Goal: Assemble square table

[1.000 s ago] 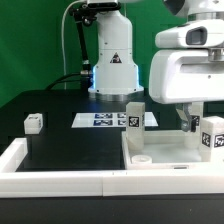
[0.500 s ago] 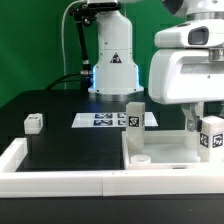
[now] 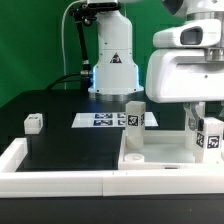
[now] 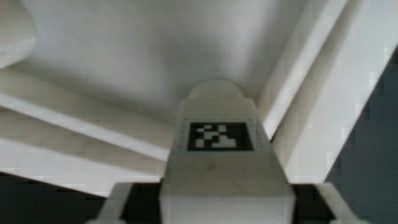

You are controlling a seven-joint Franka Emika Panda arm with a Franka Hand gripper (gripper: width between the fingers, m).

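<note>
Nearest: border wall. Behind, square slab on counter, exterior view's right. Over slab, gripper pinching tagged leg; tag close-up in wrist view. Exterior only: second leg upright by slab's far corner, loose leg at opposite side, marker board beyond.

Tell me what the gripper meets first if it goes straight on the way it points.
Apart from the leg between its jaws, the gripper would likely meet the square tabletop slab just below; depth is unclear.

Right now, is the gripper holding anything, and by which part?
Yes, a white table leg. The gripper is closed on the end of it nearest the wrist, and the leg's lower end stands in the slab's corner.
</note>
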